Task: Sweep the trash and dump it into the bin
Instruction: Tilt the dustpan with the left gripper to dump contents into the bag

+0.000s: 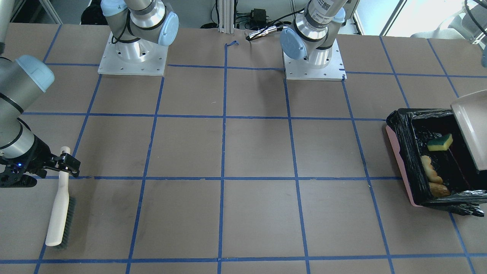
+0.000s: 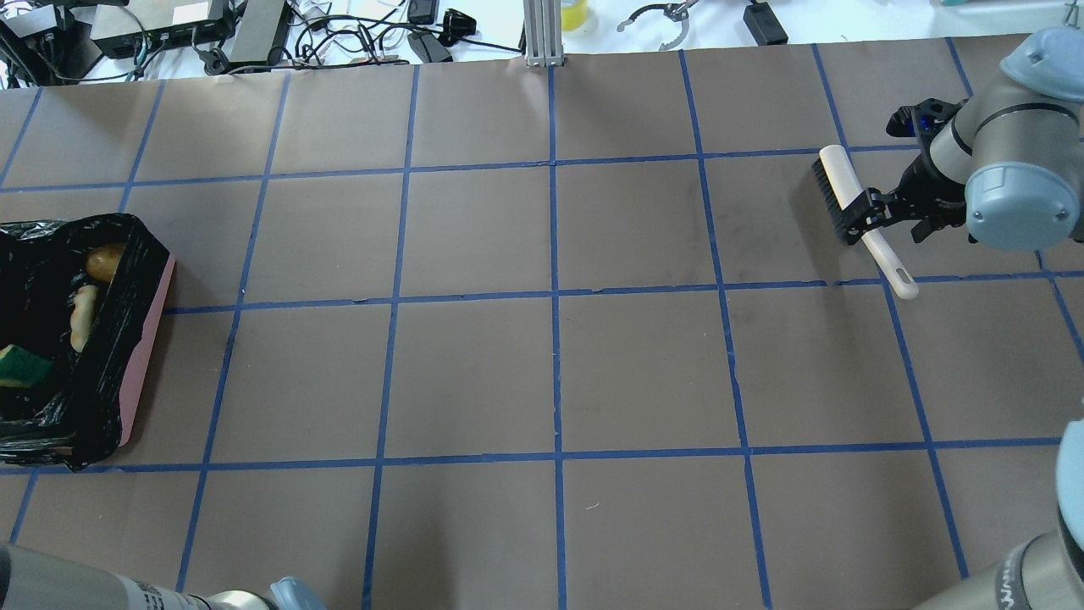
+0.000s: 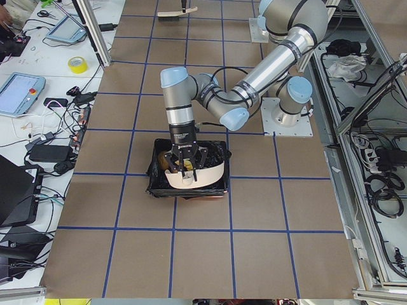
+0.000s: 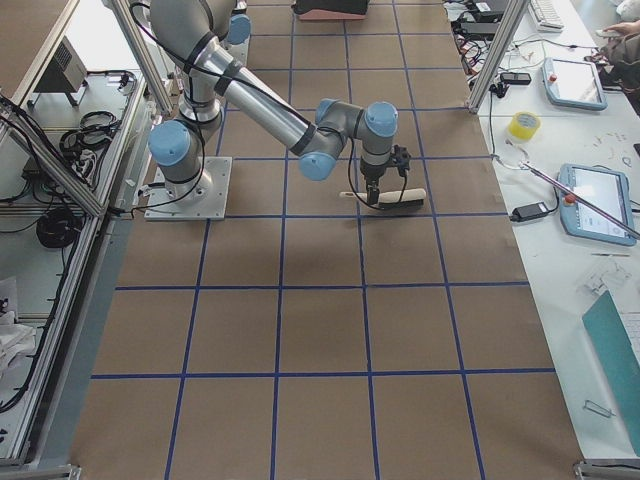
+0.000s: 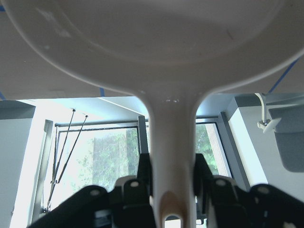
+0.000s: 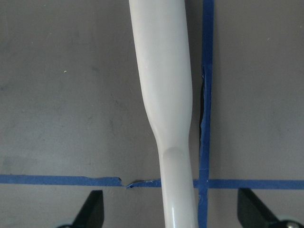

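The bin (image 1: 398, 160), a pink box lined with a black bag, stands at the table's left end. Inside lie the yellow-green sponge (image 1: 440, 142), the pale cream scrap (image 1: 430, 169) and the golden-brown lump (image 1: 439, 189). My left gripper (image 5: 172, 175) is shut on the handle of the beige dustpan (image 1: 471, 129), which hangs tilted over the bin (image 3: 191, 190). The white brush (image 1: 61, 213) lies on the table at the right end. My right gripper (image 6: 175, 211) is open and straddles the brush's handle (image 6: 164, 85), with both fingers well clear of it.
Brown paper with a blue tape grid (image 2: 555, 296) covers the table. The two arm bases (image 1: 133, 57) stand at the robot's edge. Cables and devices (image 2: 254, 34) lie beyond the far edge.
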Robot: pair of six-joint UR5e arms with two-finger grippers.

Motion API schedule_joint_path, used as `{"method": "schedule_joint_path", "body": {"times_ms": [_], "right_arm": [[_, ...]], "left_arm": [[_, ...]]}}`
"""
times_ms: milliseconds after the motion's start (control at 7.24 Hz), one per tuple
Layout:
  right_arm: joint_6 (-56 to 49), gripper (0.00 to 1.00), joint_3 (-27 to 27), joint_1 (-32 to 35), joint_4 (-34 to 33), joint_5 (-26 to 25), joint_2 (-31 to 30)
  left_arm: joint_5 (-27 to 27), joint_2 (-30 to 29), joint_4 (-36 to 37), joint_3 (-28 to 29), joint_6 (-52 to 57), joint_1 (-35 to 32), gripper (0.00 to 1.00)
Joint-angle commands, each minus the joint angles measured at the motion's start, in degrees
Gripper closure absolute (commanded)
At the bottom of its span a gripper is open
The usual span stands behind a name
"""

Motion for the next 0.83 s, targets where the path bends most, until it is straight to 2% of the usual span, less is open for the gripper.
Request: {"method": "schedule_joint_path", "body": {"times_ms": [0, 138, 414, 552, 690], "right_arm": [[0.02, 0.01, 1.13, -0.01, 0.23, -0.14, 0.14], [0.89, 0.01, 1.4, -0.01, 0.49, -0.14, 0.06], [2.31, 0.01, 1.76, -0.01, 0.41, -0.14, -0.03], [1.79, 0.0, 0.45, 0.08, 1.02, -0.57, -0.55], [1.78, 0.0, -2.69, 0.08, 4.85, -0.58, -1.25]], "left_arm": [[-2.54, 1.44, 8.35, 0.33, 1.0, -3.4, 1.0], [-12.84, 2.49, 12.76, 0.33, 0.99, -4.55, 1.0], [-32.87, 2.33, 13.59, 1.37, -3.63, -5.0, 1.0], [-34.46, 1.63, 13.51, 1.91, -5.23, -5.52, 1.0], [-39.87, 0.84, 12.99, 2.0, -8.99, -7.0, 1.0]]}}
